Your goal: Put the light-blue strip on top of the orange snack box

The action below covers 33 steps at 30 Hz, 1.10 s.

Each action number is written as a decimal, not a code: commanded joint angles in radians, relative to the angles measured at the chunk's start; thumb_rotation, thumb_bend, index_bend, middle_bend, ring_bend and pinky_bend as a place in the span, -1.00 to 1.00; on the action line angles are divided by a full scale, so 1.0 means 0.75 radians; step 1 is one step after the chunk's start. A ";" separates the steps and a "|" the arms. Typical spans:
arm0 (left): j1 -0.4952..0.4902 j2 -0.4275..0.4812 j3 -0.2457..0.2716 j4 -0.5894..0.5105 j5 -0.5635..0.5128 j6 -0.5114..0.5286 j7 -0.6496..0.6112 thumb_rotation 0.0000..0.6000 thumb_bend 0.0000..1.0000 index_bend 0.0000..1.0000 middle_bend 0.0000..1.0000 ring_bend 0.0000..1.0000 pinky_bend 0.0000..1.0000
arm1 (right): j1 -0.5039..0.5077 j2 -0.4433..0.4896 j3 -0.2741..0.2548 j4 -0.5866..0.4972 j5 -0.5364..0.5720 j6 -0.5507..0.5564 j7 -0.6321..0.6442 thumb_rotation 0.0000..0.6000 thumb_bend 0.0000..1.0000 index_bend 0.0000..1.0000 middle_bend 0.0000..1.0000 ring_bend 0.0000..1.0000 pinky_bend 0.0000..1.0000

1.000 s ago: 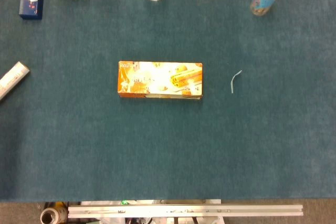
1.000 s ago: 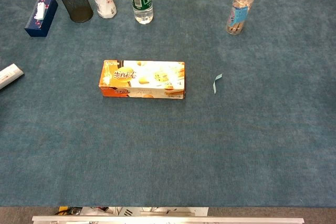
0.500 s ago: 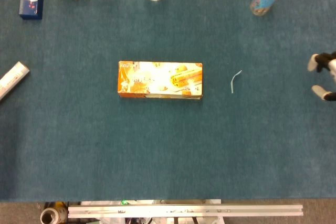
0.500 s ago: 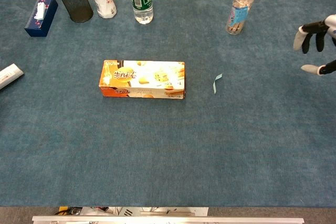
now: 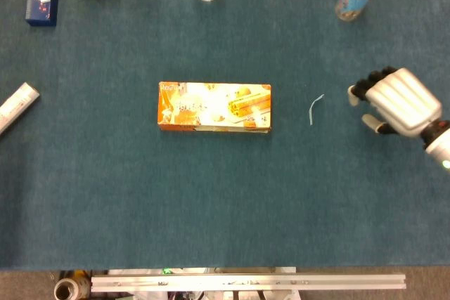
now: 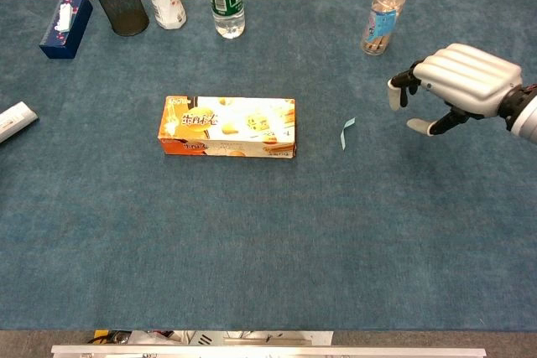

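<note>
One robot hand (image 6: pixel 457 85), the right, is coming in fast from the desk's edge, fingers apart and holding nothing. It's closing on the strip (image 6: pixel 347 134), which is lying on the desk right of the box (image 6: pixel 228 127). Pickup looks next.

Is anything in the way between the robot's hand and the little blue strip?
Nothing visible. Only bare blue tabletop lies between the right hand and the small curled light-blue strip; the orange snack box sits beyond it.
</note>
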 commanded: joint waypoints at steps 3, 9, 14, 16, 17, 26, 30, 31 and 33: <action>0.003 -0.001 0.001 0.003 -0.005 0.000 -0.002 1.00 -0.67 -0.64 -0.51 -0.55 -0.64 | 0.072 -0.105 -0.030 0.123 -0.080 -0.011 -0.010 1.00 -0.41 -0.05 -0.11 -0.41 -0.46; 0.011 -0.002 0.002 0.010 -0.014 0.002 -0.014 1.00 -0.67 -0.64 -0.51 -0.51 -0.64 | 0.116 -0.208 -0.050 0.246 -0.125 0.018 0.008 1.00 -0.41 -0.06 -0.23 -0.59 -0.80; 0.013 0.000 0.000 0.012 -0.015 0.004 -0.020 1.00 -0.67 -0.64 -0.51 -0.51 -0.64 | 0.145 -0.287 -0.061 0.360 -0.145 0.044 0.017 1.00 -0.41 -0.06 -0.39 -0.79 -0.96; 0.013 0.001 -0.001 0.013 -0.015 0.004 -0.021 1.00 -0.67 -0.64 -0.51 -0.51 -0.64 | 0.152 -0.311 -0.066 0.393 -0.149 0.052 0.021 1.00 -0.41 -0.05 -0.44 -0.85 -1.00; 0.013 0.001 -0.001 0.013 -0.015 0.003 -0.021 1.00 -0.67 -0.64 -0.51 -0.51 -0.64 | 0.156 -0.321 -0.068 0.408 -0.149 0.054 0.024 1.00 -0.41 -0.05 -0.45 -0.86 -1.00; 0.015 0.003 -0.001 0.020 -0.018 0.001 -0.033 1.00 -0.67 -0.64 -0.51 -0.51 -0.64 | 0.180 -0.410 -0.091 0.523 -0.146 0.083 0.061 1.00 -0.41 -0.05 -0.45 -0.86 -1.00; 0.014 0.000 -0.001 0.024 -0.020 -0.004 -0.036 1.00 -0.67 -0.64 -0.51 -0.51 -0.64 | 0.187 -0.434 -0.107 0.571 -0.154 0.097 0.067 1.00 -0.41 -0.05 -0.45 -0.86 -1.00; 0.013 -0.001 -0.001 0.025 -0.020 -0.007 -0.035 1.00 -0.67 -0.64 -0.51 -0.51 -0.64 | 0.190 -0.440 -0.110 0.582 -0.154 0.094 0.070 1.00 -0.41 -0.05 -0.45 -0.86 -1.00; 0.011 -0.003 0.000 0.026 -0.016 -0.010 -0.035 1.00 -0.67 -0.64 -0.51 -0.51 -0.64 | 0.197 -0.451 -0.116 0.600 -0.151 0.088 0.077 1.00 -0.41 -0.06 -0.45 -0.86 -1.00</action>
